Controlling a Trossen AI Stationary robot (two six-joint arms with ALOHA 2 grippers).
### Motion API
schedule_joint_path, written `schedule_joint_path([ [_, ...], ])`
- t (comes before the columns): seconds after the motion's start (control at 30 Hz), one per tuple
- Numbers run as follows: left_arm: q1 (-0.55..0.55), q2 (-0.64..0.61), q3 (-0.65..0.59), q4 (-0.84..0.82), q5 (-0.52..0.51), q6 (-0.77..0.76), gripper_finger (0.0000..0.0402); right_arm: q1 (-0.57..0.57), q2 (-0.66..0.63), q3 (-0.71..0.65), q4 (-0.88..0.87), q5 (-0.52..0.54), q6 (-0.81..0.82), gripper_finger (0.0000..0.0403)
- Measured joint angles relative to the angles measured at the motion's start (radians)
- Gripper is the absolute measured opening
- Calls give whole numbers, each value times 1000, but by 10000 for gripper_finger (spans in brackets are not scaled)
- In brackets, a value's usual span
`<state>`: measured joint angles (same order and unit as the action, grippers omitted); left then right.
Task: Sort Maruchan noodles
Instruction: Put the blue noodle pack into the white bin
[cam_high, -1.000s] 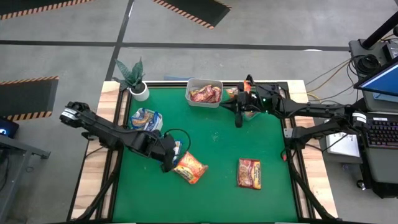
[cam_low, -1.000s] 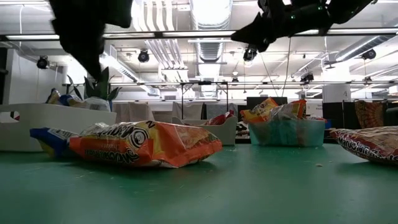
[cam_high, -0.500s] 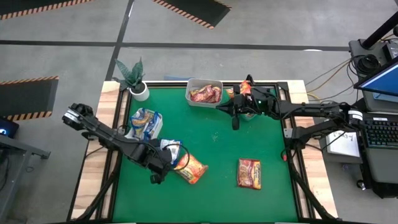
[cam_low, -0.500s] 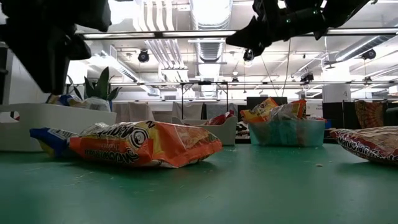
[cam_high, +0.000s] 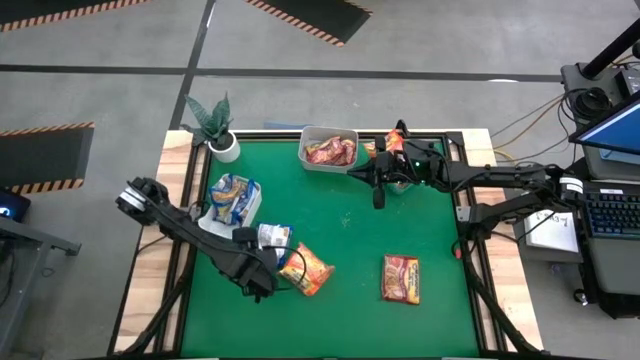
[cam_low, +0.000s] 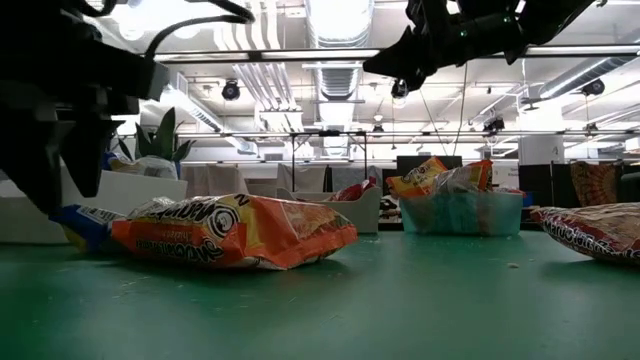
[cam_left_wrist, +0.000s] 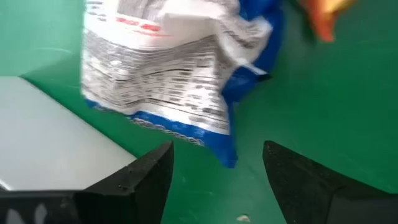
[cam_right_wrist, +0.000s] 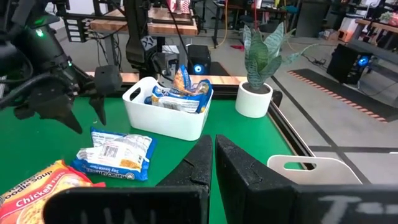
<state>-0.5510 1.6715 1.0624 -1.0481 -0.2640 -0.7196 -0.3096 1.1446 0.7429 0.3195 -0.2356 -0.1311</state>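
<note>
The left gripper (cam_high: 262, 290) hangs low over the green table mat (cam_high: 350, 300), jaws apart and empty, just beside a blue-and-white crinkly plastic noodle packet (cam_left_wrist: 171, 68) lying flat by the white plastic tub (cam_right_wrist: 166, 115) of blue packets. An orange-yellow crinkly noodle packet (cam_high: 305, 268) lies touching it, a dark red flat packet (cam_high: 400, 277) well apart. The right gripper (cam_high: 378, 198) hovers near the far tubs, jaws pressed together, holding nothing
</note>
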Motion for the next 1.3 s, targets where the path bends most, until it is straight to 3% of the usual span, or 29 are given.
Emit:
schedule_joint_path([
  [0.33, 2, 25, -18, 18, -64, -19, 170, 0, 0, 0, 6, 0, -13, 9],
  [0.63, 2, 14, -33, 45, -75, -35, 15, 0, 17, 0, 7, 0, 63, 13],
  [0.8, 10, -65, -33, 89, -197, -89, 5, 5, 73, 0, 25, 0, 61, 53],
  [1.0, 57, -192, -33, 103, -332, -118, 1, 56, 197, 0, 187, 0, -56, 139],
  [1.07, 71, -231, -33, 82, -326, -66, 1, 78, 249, 8, 235, -1, -99, 167],
  [1.17, 71, -283, -41, 79, -213, 86, 0, 102, 324, 56, 243, 0, -126, 199],
  [1.3, 70, -326, -79, 86, -137, 130, 0, 110, 431, 157, 202, -7, -35, 215],
])
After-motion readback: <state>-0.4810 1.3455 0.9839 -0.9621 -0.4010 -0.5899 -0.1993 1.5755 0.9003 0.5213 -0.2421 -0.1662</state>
